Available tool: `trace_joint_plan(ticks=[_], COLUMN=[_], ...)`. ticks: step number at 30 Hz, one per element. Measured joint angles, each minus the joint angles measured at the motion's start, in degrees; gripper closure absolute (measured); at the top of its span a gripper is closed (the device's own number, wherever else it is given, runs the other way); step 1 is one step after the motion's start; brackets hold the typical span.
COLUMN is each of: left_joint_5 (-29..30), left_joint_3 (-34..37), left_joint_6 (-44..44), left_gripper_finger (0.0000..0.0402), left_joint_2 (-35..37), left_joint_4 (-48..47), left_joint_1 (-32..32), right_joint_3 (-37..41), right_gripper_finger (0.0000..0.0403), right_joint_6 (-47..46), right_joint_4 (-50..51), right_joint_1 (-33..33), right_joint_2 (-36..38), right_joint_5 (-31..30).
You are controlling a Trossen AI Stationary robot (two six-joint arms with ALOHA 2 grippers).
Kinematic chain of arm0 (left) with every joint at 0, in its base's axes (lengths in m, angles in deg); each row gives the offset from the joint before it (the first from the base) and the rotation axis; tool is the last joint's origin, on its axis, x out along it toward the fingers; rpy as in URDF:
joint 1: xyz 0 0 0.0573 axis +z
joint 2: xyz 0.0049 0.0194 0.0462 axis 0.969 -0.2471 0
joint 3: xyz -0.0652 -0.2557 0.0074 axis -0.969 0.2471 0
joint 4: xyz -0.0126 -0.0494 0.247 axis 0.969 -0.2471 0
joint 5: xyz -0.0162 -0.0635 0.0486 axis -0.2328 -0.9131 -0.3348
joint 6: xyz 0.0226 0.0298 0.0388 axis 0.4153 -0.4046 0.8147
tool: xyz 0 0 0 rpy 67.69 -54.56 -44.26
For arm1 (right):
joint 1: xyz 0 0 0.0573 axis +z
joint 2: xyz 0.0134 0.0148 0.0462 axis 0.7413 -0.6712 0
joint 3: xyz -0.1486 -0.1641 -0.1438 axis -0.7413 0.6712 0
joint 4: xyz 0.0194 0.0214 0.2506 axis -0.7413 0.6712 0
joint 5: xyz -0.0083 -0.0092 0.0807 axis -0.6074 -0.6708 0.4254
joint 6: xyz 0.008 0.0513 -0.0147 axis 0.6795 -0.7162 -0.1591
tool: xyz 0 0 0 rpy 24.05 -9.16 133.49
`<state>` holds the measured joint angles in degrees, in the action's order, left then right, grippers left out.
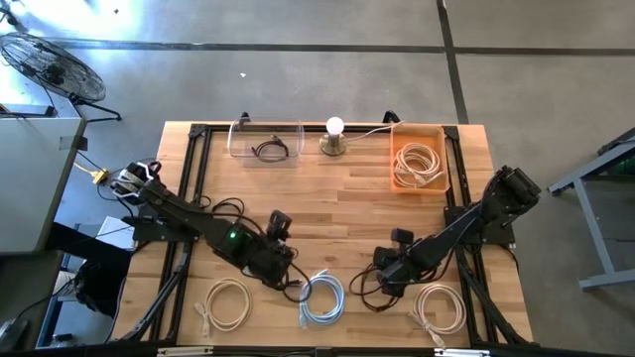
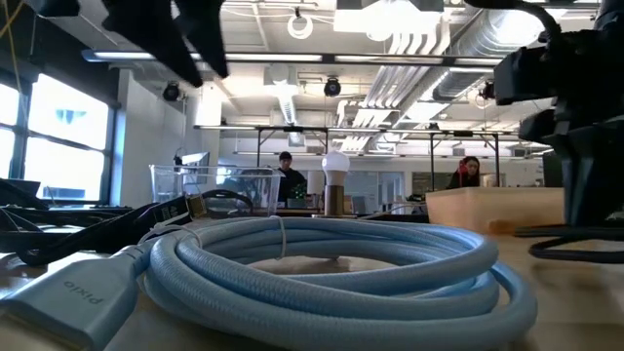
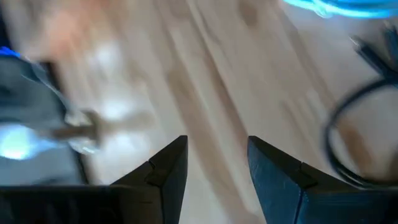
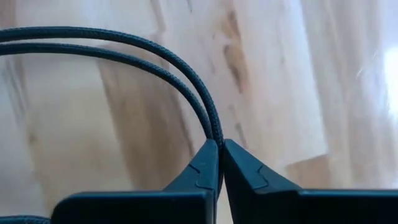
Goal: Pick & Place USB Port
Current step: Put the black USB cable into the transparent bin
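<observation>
A black braided USB cable (image 1: 369, 294) lies in a loose loop on the wooden table, near its front edge and right of centre. My right gripper (image 1: 385, 282) is over it, shut on two of its strands (image 4: 186, 81). My left gripper (image 3: 216, 142) hovers open over bare wood left of centre (image 1: 290, 272), with nothing between its fingers. A light blue cable coil (image 1: 322, 297) lies flat between the two grippers, and it fills the front of the low view (image 2: 331, 263). My right gripper pinches two strands of the black cable, side by side (image 4: 214, 135), between its two fingers, right at their tips. The fingers come from above, pointing steeply down. From the tips both strands curve away together over the wood.
A white coil (image 1: 226, 302) lies near the front left and another (image 1: 440, 307) near the front right. Along the far edge stand a clear box (image 1: 266, 142) holding a dark cable, a bulb lamp (image 1: 334, 137) and an orange bin (image 1: 418, 159) with a white cable.
</observation>
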<state>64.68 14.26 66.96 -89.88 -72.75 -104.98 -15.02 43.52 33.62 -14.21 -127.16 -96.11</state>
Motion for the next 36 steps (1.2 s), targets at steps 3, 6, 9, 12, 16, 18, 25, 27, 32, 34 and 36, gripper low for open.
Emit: trace_joint_plan(ticks=[3,6,9,12,16,18,25,27,32,34,36], left_joint_5=[9.2,17.2,17.9,17.7,18.3,20.2,18.6,15.0,4.3,1.1,-1.5], left_joint_3=[0.0,0.0,0.0,0.0,0.0,0.0,0.0,0.0,0.0,0.0,0.0], left_joint_6=[2.5,2.4,2.4,2.4,3.6,5.8,20.7,25.0,35.5,39.8,44.1], left_gripper_finger=[0.0241,0.0241,0.0241,0.0241,0.0241,0.0241,0.0241,0.0241,0.0241,0.0241,0.0241], left_joint_2=[0.2,0.6,0.9,1.0,1.0,0.9,0.5,0.5,0.5,0.5,0.5], left_joint_4=[2.2,1.5,0.4,-0.6,0.8,3.4,15.0,17.7,25.1,27.6,29.5], left_joint_1=[-1.1,-1.9,-1.9,-1.9,-1.9,-1.9,-1.9,-1.9,-2.0,-2.0,-2.0], right_joint_3=[0.0,0.0,-0.4,-2.4,-6.8,-9.3,-16.7,-18.0,-18.6,-18.6,-18.6], right_gripper_finger=[0.0399,0.04,0.04,0.0401,0.0402,0.0402,0.0402,0.0402,0.0403,0.0403,0.0403], right_joint_6=[1.8,4.9,7.5,7.8,7.9,10.3,26.3,31.1,39.0,40.1,40.4], right_joint_4=[-1.1,-3.4,-3.0,2.7,10.2,10.4,2.0,-1.7,-10.9,-12.4,-13.0], right_joint_1=[-0.2,-0.4,-0.6,-0.7,-0.8,-0.8,-0.9,-0.9,-2.6,-3.5,-4.3], right_joint_2=[0.0,0.0,0.5,2.1,4.4,5.4,7.3,7.3,7.3,7.3,7.3], right_joint_5=[-3.3,-6.1,-9.4,-14.4,-22.5,-24.6,-26.0,-25.7,-16.3,-13.2,-10.7])
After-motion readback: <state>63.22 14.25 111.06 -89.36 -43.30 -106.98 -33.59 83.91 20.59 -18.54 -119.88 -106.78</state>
